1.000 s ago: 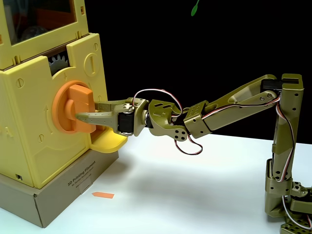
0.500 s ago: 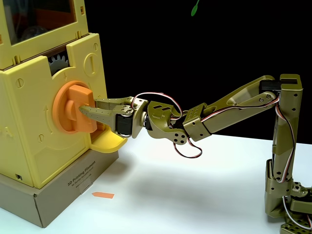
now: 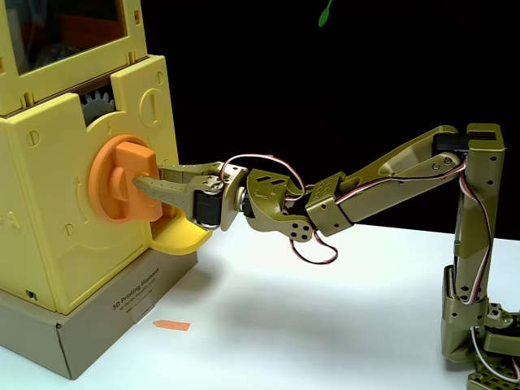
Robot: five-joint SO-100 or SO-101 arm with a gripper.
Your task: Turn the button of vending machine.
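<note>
Pincer (image 3: 146,180) closes narrowly on the bar of the orange knob (image 3: 122,183), front-centre on the yellow capsule machine (image 3: 49,236). Only the tips bite — twist now and they may slip off, or drag the machine.

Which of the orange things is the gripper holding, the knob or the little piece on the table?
The knob on the yellow machine: the gripper grips its raised bar. The small orange piece lies flat on the table, untouched.
</note>
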